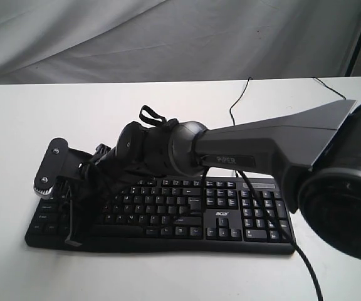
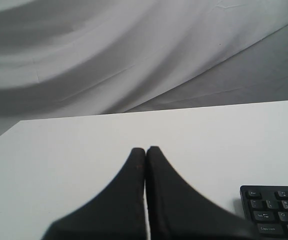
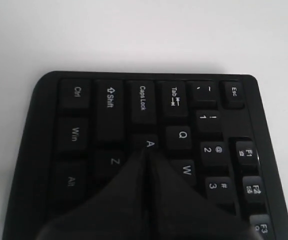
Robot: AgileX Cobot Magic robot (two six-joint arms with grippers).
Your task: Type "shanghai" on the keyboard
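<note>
**Right claw (image 3: 146, 150) at the A key (image 3: 149, 143)**

The keyboard (image 1: 224, 216) lies on the white table (image 1: 136, 113), and its cable (image 1: 237, 100) runs off toward the far edge. The right arm (image 1: 262, 141) reaches across to the keyboard's left end. There the right claw, fingers pressed together, sets its tip at the A key. The left claw (image 2: 145, 149), likewise closed tight, is held high and nearly level, well back from the keyboard.

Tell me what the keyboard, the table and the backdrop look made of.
The keyboard looks like matte black moulded plastic, with white printed legends on the keycaps. The table is smooth, matte white, perhaps laminate or painted board; its core cannot be told. The backdrop looks like grey cloth, judging by its soft folds.
</note>
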